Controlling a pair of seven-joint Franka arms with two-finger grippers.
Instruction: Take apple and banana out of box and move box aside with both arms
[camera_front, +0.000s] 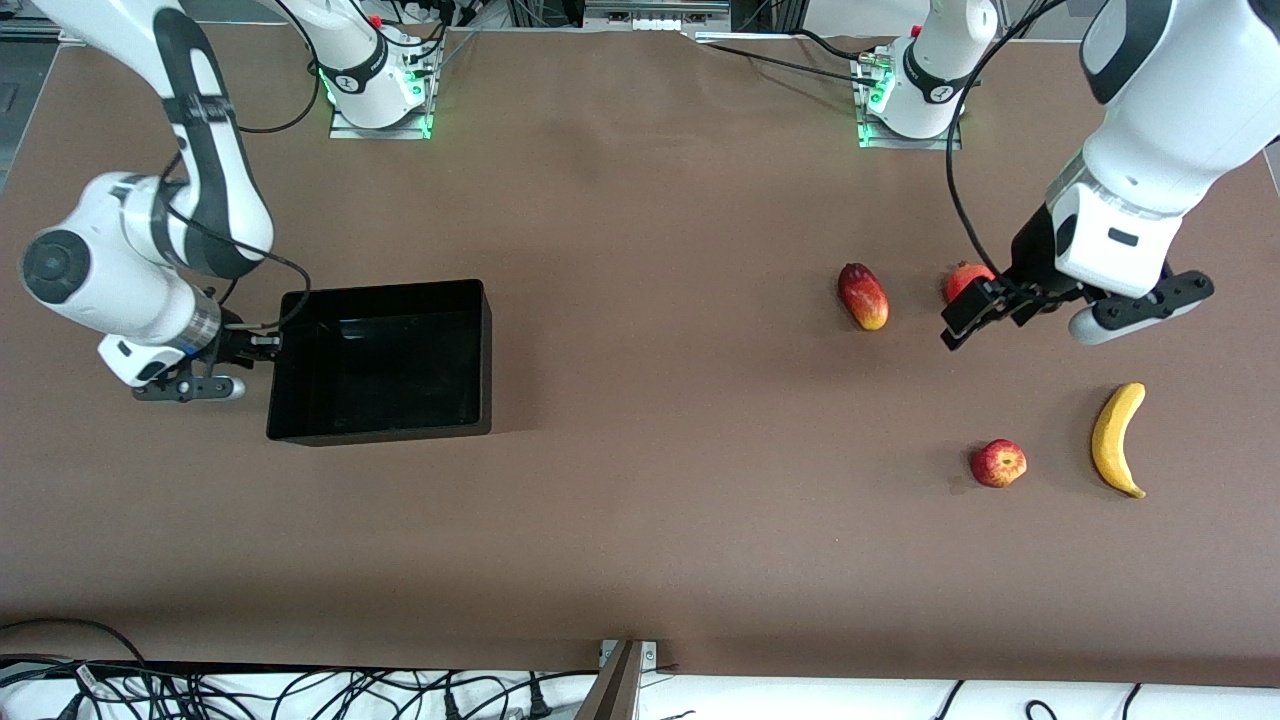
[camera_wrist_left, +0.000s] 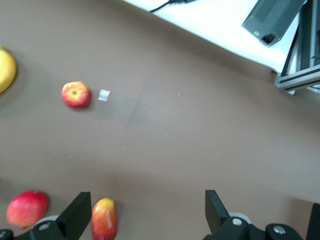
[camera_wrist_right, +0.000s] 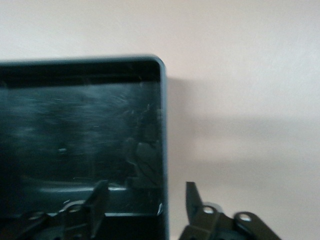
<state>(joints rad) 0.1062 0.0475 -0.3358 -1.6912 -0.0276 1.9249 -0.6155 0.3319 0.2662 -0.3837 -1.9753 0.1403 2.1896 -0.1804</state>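
Note:
The black tray (camera_front: 380, 360) lies toward the right arm's end of the table. My right gripper (camera_front: 262, 342) is open at the tray's end wall; in the right wrist view its jaws (camera_wrist_right: 147, 192) straddle that wall (camera_wrist_right: 164, 150), one finger inside and one outside. The apple (camera_front: 998, 463) and the banana (camera_front: 1116, 440) lie toward the left arm's end, near the front camera. My left gripper (camera_front: 985, 310) hangs wide open and empty in the air over the table, beside the pomegranate in the front view. The left wrist view (camera_wrist_left: 147, 200) shows the apple (camera_wrist_left: 76, 94) and the banana's end (camera_wrist_left: 5, 70).
A mango (camera_front: 863, 296) and a pomegranate (camera_front: 968, 278) lie farther from the front camera than the apple. Both show in the left wrist view, the mango (camera_wrist_left: 104, 218) just inside one finger and the pomegranate (camera_wrist_left: 27, 207) outside it. A small white scrap (camera_wrist_left: 103, 95) lies beside the apple.

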